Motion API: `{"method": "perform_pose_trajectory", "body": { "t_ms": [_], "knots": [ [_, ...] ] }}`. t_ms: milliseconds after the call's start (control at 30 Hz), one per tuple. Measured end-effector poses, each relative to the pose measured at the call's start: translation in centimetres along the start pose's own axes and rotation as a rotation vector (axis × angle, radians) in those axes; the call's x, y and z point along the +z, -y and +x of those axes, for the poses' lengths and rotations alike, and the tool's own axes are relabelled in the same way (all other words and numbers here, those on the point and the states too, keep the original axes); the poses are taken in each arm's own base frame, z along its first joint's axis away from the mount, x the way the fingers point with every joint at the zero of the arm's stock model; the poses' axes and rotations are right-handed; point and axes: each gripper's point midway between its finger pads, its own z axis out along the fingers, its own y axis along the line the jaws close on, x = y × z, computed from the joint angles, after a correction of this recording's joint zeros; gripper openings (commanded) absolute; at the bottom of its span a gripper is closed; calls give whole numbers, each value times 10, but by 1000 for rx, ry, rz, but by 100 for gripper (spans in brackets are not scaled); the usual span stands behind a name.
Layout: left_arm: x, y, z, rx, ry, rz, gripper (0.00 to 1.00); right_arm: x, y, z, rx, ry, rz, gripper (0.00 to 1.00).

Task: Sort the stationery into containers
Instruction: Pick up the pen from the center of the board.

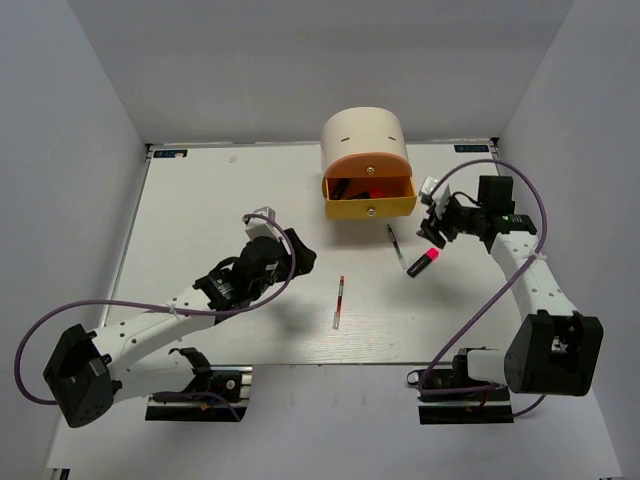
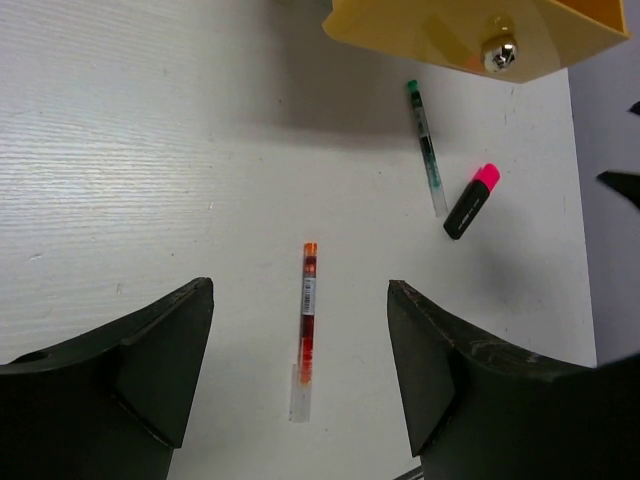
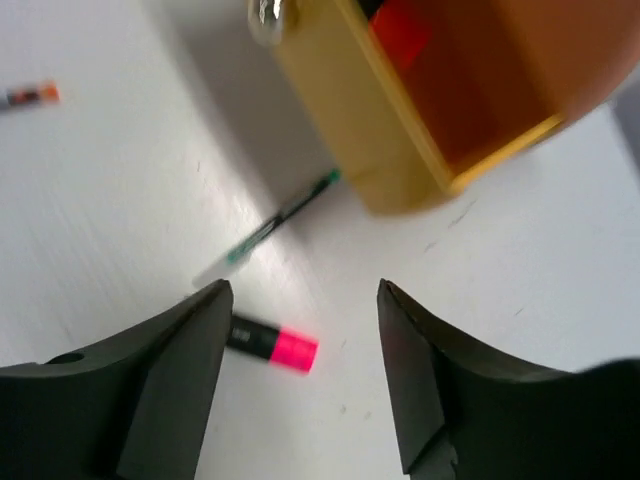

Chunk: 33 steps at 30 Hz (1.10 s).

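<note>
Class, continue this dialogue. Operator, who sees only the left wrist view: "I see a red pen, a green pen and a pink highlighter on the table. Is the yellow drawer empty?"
Observer: No. The top view shows dark items lying in the open yellow drawer.
Operator: Where is the right gripper?
Observer: The right gripper hangs open over the pink highlighter.
Operator: And the drawer above the yellow one?
Observer: The orange drawer is shut.
</note>
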Motion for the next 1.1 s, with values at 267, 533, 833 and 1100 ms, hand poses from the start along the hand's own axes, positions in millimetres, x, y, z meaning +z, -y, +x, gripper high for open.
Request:
{"method": "perform_pose_trajectory", "body": {
  "t_ms": [267,533,833,1100],
  "knots": [
    [3,10,8,-4,-37,52,80,-3,-50,99,-121,-194,-319,90],
    [1,1,17,-2,-50,50,80,4,-57,123,-388,-205,-462,88],
    [1,2,17,-2,-49,51,80,27,-51,140,-507,-238,-549,76],
    [2,1,18,1,-53,47,80,50,-44,148,-524,-293,-667,70]
  ]
}}
